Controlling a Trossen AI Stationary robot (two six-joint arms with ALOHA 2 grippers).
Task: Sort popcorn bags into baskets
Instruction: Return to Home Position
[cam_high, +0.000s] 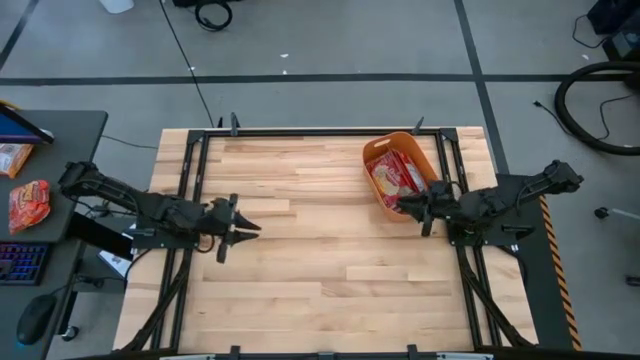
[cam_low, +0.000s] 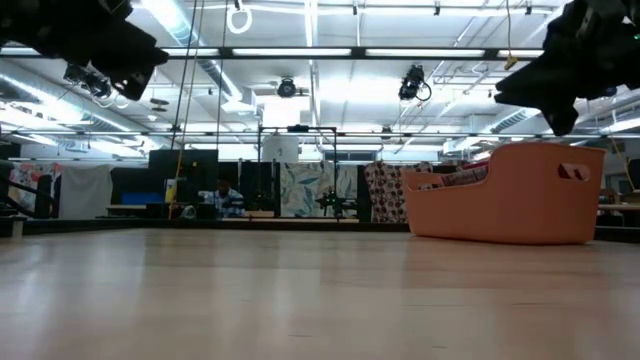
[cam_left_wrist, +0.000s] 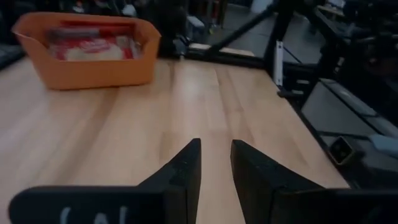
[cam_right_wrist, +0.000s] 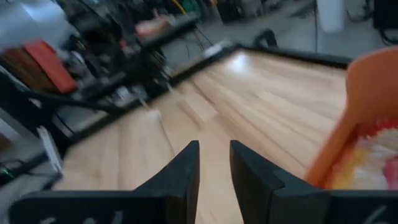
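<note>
Since no packet lies loose on the table (cam_high: 320, 260), both arms hang raised and hold nothing, which fits a sort that looks finished and arms ready to go home.

Seen from above, the tub (cam_high: 372, 150) sits toward 1 o'clock on the wooden top, near the far edge, angled a little. The bags (cam_high: 394, 178) lie inside it, stacked flat. They are red packets with cream-yellow oval labels, the top one face up. From table height only their upper edges peep over the tub's lower front rim.

The right gripper (cam_high: 402, 205) reaches in from the 3 o'clock side and hovers over the tub's 6 o'clock end, clear of the rim and above it. Its fingers stand narrowly apart with nothing between them. That placement suits an arm that is done dropping packets there.

The left gripper (cam_high: 250, 228) hangs on the 9 o'clock side, pointing toward 3 o'clock, well apart from the tub. Its fingers are also slightly parted and hold nothing. Its wrist camera shows only bare wood between it and the tub.
</note>
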